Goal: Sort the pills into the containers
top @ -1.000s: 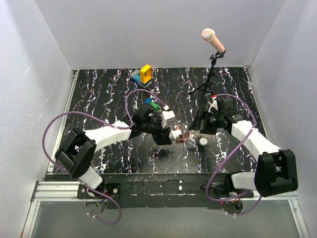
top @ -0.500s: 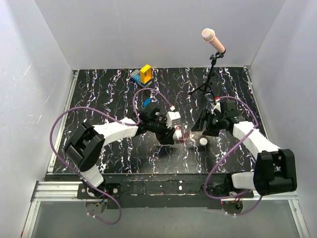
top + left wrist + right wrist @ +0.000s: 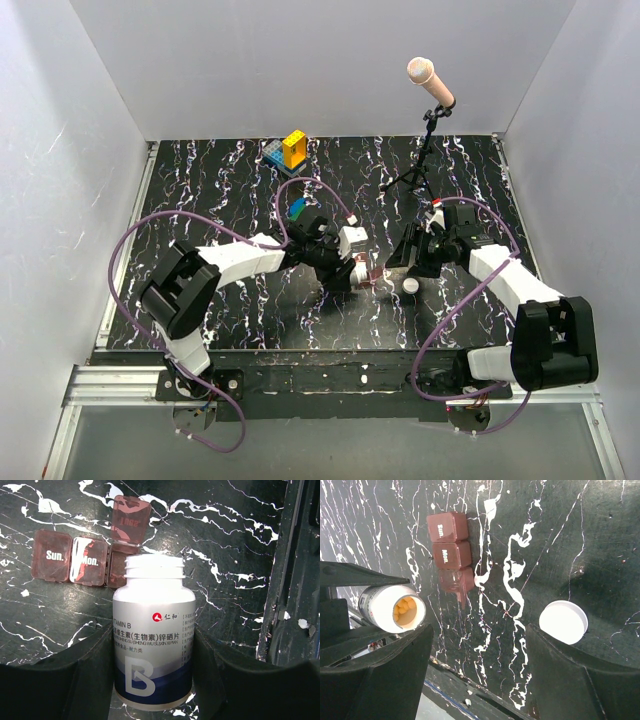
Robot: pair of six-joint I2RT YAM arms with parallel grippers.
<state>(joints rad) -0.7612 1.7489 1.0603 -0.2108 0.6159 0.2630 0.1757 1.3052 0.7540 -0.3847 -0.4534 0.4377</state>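
Note:
My left gripper (image 3: 152, 647) is shut on a white and blue vitamin bottle (image 3: 153, 625) with its cap off. The bottle's mouth points at the containers, a small brown pill box (image 3: 75, 560) lying just beyond it. The lids marked Sun. and Mon. are shut; the third lid (image 3: 131, 520) stands up. Orange pills (image 3: 404, 611) show inside the bottle (image 3: 390, 607) in the right wrist view. There, my right gripper (image 3: 479, 635) hangs open over bare table between bottle and white cap (image 3: 563, 621). From above, the pill box (image 3: 366, 272) lies between both grippers.
Toy blocks (image 3: 288, 152) stand at the back of the black marbled table (image 3: 220, 190), with a blue and green block (image 3: 298, 208) behind the left arm. A microphone (image 3: 428, 80) on a tripod stand (image 3: 410, 178) rises behind the right arm. White walls close in three sides.
My left arm has moved only slightly and still holds the bottle by the pill box. The right gripper has barely moved and stays open.

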